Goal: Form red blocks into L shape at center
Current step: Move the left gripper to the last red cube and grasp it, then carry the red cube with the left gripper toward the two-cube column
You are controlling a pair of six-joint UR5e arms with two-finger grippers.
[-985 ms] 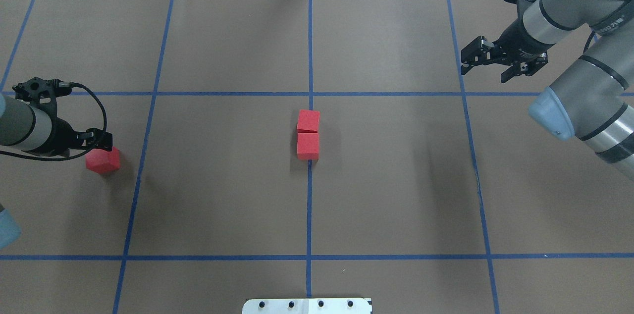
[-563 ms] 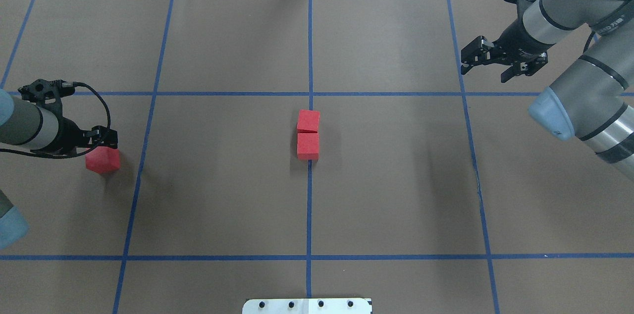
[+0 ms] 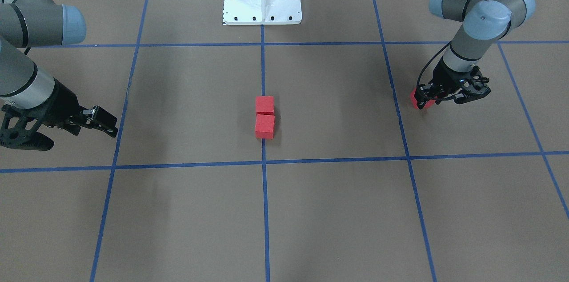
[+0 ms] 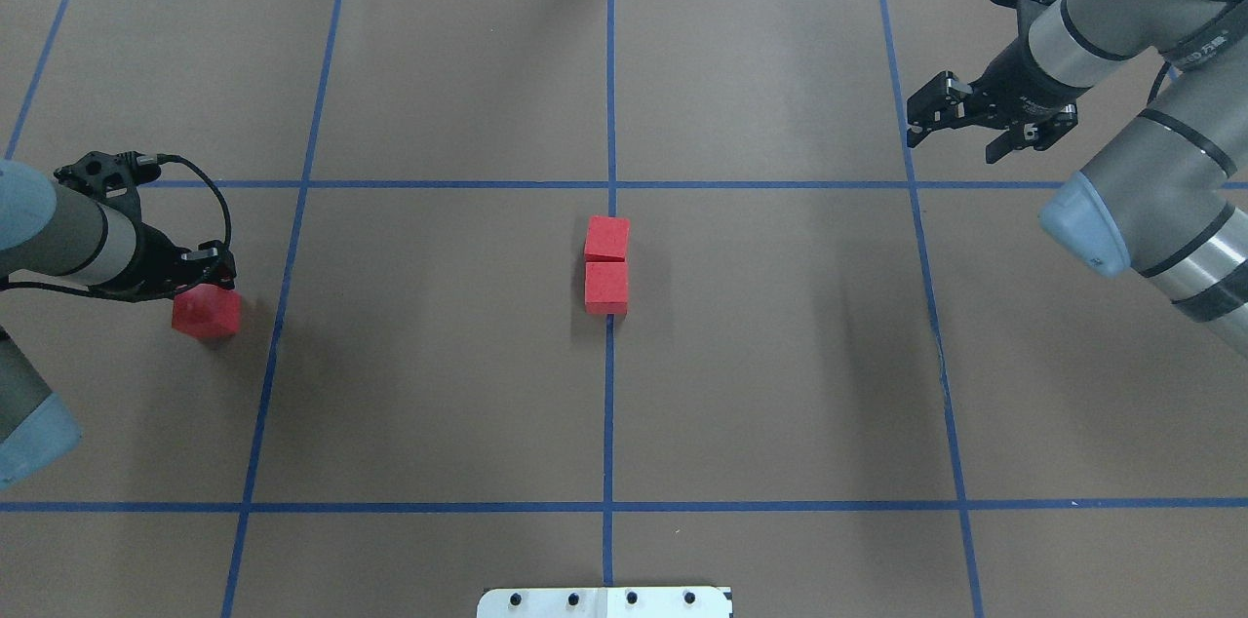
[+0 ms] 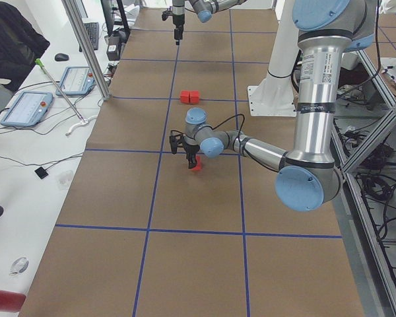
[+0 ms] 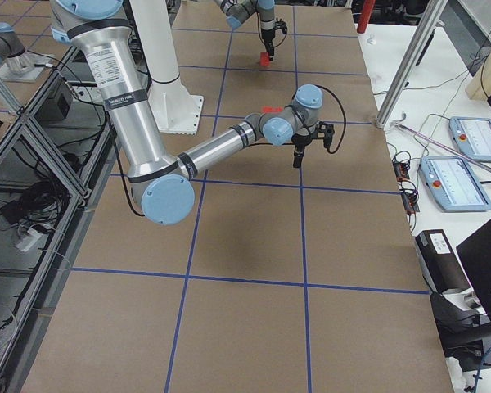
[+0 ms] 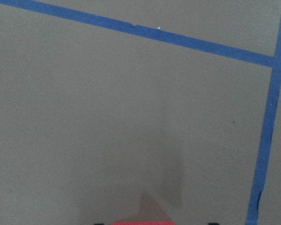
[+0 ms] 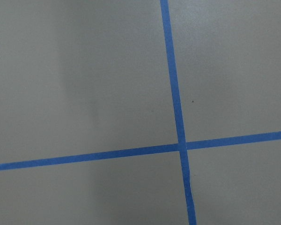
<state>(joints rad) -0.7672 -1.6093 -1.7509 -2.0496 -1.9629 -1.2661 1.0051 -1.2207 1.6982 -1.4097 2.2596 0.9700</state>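
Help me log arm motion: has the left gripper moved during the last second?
Yes. In the overhead view the left gripper has shifted rightward, toward the vertical blue tape line, beside the lone red block.

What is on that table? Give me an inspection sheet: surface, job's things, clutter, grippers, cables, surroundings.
Surface: brown table cover with a blue tape grid.
Job's things: two red blocks touching in a column on the centre tape line; third red block far out on the robot's left.
Clutter: nothing seen.
Grippers: left gripper down at the third red block, grip cannot be told; right gripper open, empty.
Cables: black cable looping off the left wrist.
Surroundings: white base plate; a person and teach pendants at a side desk.
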